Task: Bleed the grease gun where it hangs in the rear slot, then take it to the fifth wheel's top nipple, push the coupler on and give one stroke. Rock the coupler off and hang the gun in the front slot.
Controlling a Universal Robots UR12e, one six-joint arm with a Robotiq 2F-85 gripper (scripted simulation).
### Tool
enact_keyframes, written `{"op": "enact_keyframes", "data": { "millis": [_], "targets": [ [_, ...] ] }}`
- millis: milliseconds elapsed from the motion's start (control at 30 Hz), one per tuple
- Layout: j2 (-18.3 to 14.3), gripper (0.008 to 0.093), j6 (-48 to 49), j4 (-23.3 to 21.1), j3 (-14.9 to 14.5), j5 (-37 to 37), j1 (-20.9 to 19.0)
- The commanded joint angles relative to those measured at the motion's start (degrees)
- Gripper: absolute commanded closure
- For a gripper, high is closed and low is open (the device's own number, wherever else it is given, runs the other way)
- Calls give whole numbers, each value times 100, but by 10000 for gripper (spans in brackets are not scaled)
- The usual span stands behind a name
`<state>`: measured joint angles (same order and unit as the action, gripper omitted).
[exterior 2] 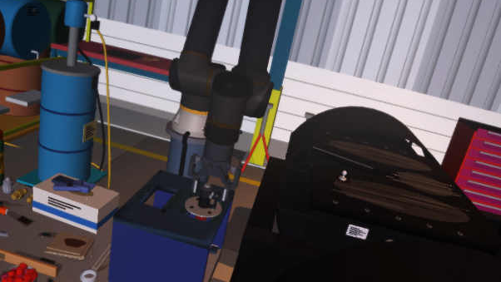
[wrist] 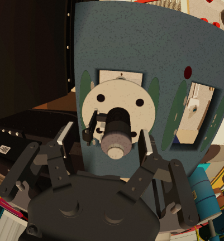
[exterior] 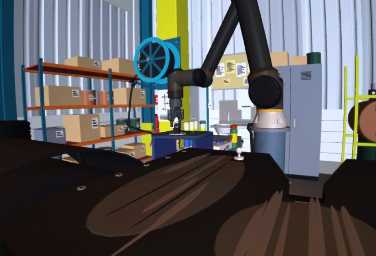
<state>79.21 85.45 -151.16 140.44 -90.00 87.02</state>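
The grease gun [wrist: 116, 131] hangs by its round pale flange [exterior 2: 203, 206] in one slot of the blue stand [exterior 2: 166, 229], its dark knurled handle standing up between my fingers. My gripper [wrist: 105, 139] is open around the handle, straight above it, and holds nothing. The stand's other slot [exterior 2: 157, 198] is an empty rectangular hole beside the gun. The fifth wheel [exterior: 176, 193] is the big dark greasy plate beside the stand. Its top nipple [exterior: 239, 153] is a small pale knob standing on the plate's upper edge. The gun's lower body is hidden below the stand's top.
Behind the stand are orange shelves of boxes [exterior: 82, 102], a blue hose reel [exterior: 153, 60] on a yellow column, and my arm's pedestal [exterior: 268, 136]. A blue drum [exterior 2: 66, 119] and a white box [exterior 2: 75, 202] stand on the floor, with small tools scattered there.
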Motion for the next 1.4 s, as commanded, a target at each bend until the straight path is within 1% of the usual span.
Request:
{"op": "enact_keyframes", "data": {
  "millis": [0,733,1367],
  "targets": [
    [2,194,0,-2,-3,0,0],
    [47,194,0,48,-14,0,0],
    [347,194,0,418,-86,0,0]
  ]
}}
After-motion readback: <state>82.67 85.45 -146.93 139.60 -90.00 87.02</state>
